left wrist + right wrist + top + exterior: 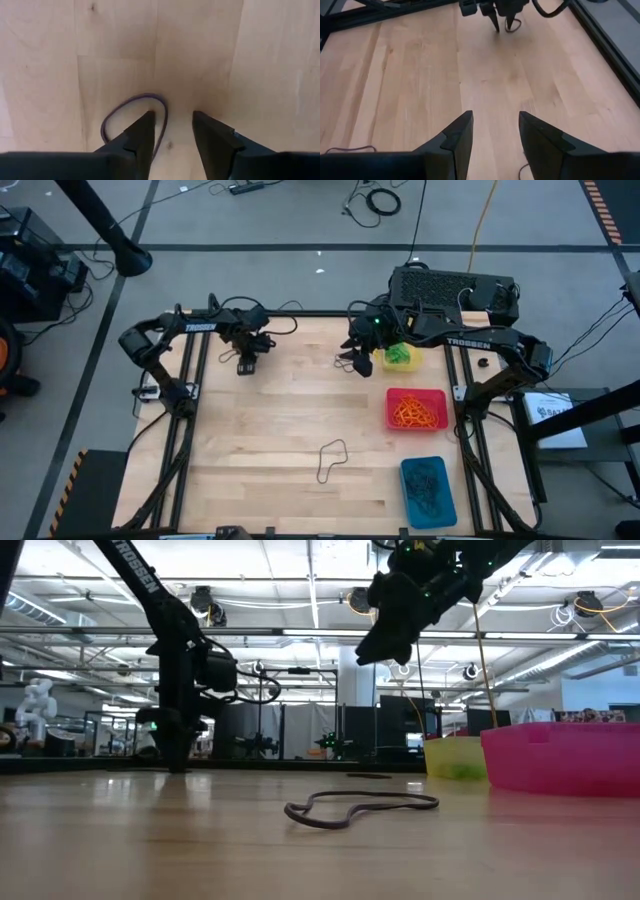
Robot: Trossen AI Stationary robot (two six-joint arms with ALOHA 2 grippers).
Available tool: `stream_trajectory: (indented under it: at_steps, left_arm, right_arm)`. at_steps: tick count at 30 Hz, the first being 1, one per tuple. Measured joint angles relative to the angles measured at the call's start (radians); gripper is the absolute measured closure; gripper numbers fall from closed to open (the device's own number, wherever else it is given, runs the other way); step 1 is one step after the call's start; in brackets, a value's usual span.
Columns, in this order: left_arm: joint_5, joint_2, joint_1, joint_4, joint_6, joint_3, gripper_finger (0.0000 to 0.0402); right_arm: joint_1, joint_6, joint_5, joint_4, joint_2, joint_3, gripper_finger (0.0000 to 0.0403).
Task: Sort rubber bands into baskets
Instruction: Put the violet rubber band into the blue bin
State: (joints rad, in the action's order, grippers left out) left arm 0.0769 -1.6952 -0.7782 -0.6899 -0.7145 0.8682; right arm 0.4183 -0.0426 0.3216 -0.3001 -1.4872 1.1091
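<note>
The left gripper point(172, 132) stands with its jaws parted and one side of a dark rubber band's loop between them, pointing down at the wooden table point(270, 430). The band point(132, 117) lies flat on the wood right at the tips, its loop curving round one finger point(142, 137); whether the finger touches the band is hard to judge from the left wrist view. In the high view this gripper point(246, 364) sits in the upper left of the table, close to the far edge.

The right gripper point(495, 132) also has its jaws apart, but empty. In the high view it point(358, 358) hangs near the upper middle of the table, just left of the yellow basket point(399, 356), and in the low view it point(385, 645) is well above the tabletop.

The yellow basket holds green bands point(398, 354). Just below it in the high view is the red basket point(416, 410), filled with orange bands point(410, 414), and below that, in the lower right, the blue basket point(428, 492) with dark bands point(428, 484). All three stand in a column along the table's right side.

One more loose dark band point(330, 460) lies alone on the wood in the lower middle of the table, well apart from both grippers; the low view shows it point(360, 808) flat in the foreground.

A black box point(455, 292) rests beyond the table's far edge, behind the yellow basket.
</note>
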Motion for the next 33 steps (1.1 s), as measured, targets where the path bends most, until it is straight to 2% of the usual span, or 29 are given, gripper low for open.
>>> stream_trajectory:
  at_steps: [3,8,11,16,20,25,29,33]
  left_arm:
    - [0.002,-0.003,0.000,-0.001,0.002,0.000,0.0297]
    - [-0.008,-0.005,-0.001,0.027,0.008,0.000,0.0389]
    - [-0.011,-0.005,-0.001,0.031,0.049,0.010,0.0393]
    - [0.035,0.027,0.008,-0.065,0.079,0.072,0.0398]
    - [0.173,0.110,0.029,-0.139,0.114,0.109,0.0399]
    - [0.450,0.232,0.066,-0.110,0.250,0.140,0.0400]
    - [0.618,0.316,0.113,0.019,0.419,0.157,0.0400]
    - [0.658,0.379,0.171,0.197,0.597,0.164,0.0401]
  right_arm:
    - [0.000,0.004,0.000,-0.010,0.000,0.000,0.0250]
    - [-0.001,0.011,0.000,-0.009,0.000,0.000,0.0250]
    - [-0.001,0.027,0.000,-0.009,0.000,0.000,0.0250]
    - [-0.006,0.061,0.019,-0.001,0.000,0.000,0.0250]
    - [-0.023,0.054,0.025,0.036,0.000,0.000,0.0250]
    - [-0.045,0.039,0.026,0.211,-0.014,0.000,0.0250]
    - [-0.071,0.010,0.026,0.398,-0.051,0.001,0.0250]
    - [-0.105,-0.092,0.057,0.562,-0.103,0.000,0.0250]
